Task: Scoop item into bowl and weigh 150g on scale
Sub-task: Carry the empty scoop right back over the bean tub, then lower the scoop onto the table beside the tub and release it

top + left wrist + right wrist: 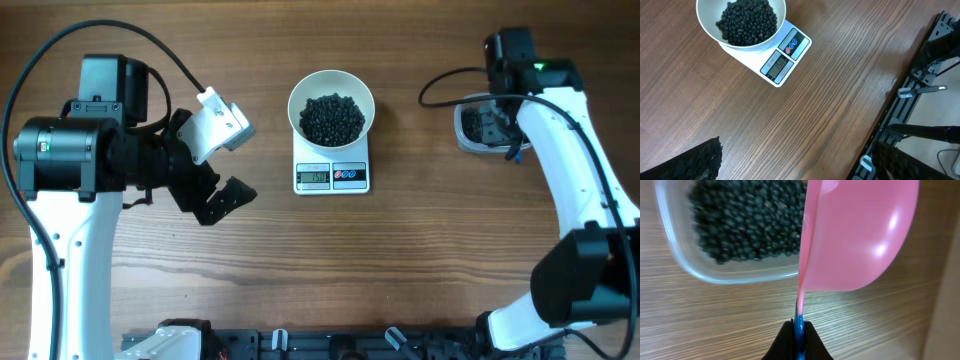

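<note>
Pink scoop [855,235], pinched by right claw [798,330], at tub [730,275] of beads [745,220]; bowl [331,73] holds beads; left claw [238,160] spread.

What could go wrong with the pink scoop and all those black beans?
1. The right gripper pinches the pink scoop only by its thin handle, so it might twist or slip.
2. The bowl on the scale already holds plenty of beans; another scoop from the tub may overshoot.

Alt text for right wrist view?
The right tool is shut on the blue handle of a pink scoop, which fills the upper right. Behind it, a clear tub of small black beads sits on a wooden table.
</note>
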### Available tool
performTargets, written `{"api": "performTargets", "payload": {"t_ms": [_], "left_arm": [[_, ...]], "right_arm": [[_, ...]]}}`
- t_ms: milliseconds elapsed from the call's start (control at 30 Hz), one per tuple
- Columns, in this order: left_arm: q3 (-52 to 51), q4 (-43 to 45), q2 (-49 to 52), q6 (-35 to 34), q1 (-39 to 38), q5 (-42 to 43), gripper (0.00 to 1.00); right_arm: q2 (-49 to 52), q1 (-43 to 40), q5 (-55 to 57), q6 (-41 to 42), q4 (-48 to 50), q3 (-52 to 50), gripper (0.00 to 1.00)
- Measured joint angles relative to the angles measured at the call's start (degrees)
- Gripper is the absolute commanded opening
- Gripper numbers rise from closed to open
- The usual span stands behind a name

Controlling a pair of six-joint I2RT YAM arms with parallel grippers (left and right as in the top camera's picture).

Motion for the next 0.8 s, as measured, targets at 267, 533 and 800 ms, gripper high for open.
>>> {"api": "performTargets", "payload": {"t_ms": [267, 533, 800], "left_arm": [[0.00, 0.00, 0.00, 0.00, 0.00, 0.00, 1.00], [0.00, 0.00, 0.00, 0.00, 0.00, 0.00, 1.00], [0.00, 0.02, 0.00, 0.00, 0.00, -0.02, 1.00]], "right_arm": [[-11.21, -5.68, -17.77, 6.49, -4.07, 5.97, 0.04], [-25.73, -11.43, -35.78, 16.70, -13.44, 7.17, 0.05], [-31.04, -11.43, -40.63, 25.66, -16.02, 1.05, 0.04]]}}
